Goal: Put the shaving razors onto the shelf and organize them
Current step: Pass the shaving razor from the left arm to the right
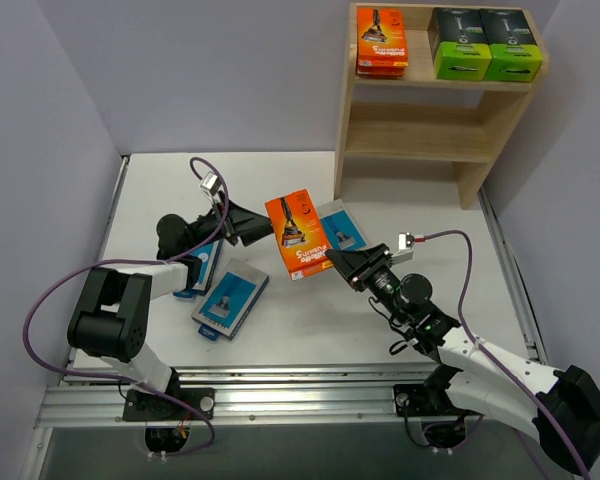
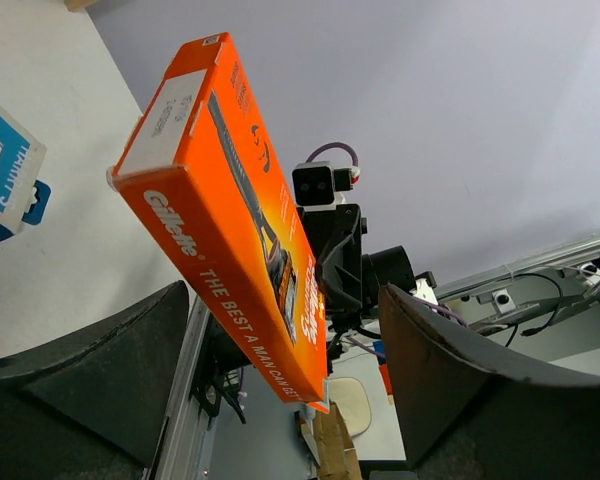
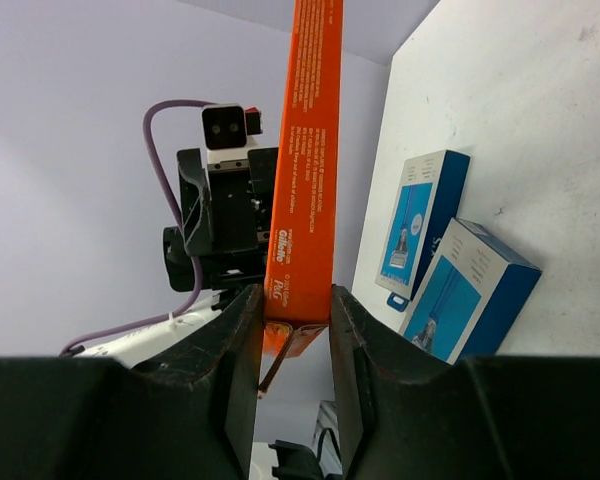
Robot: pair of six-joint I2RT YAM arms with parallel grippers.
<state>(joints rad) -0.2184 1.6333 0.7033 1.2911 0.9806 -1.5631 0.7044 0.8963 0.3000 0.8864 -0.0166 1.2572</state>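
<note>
Your left gripper (image 1: 260,228) gapes wide at the orange pack (image 1: 298,236) mid-frame. Your right gripper (image 1: 336,260) pinches it. Three blue packs (image 1: 230,298) wait on the table (image 1: 310,330). Upper right, the shelf (image 1: 420,128) holds a shelved orange pack (image 1: 382,42) and two black-and-green boxes (image 1: 460,45).

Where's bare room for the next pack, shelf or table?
Shelf: lower tier bare end to end; top tier nearly full, orange pack left, black-and-green boxes right, narrow gap between. Table: bare along the near edge and on the right below the shelf; crowded centre-left with blue packs.
</note>
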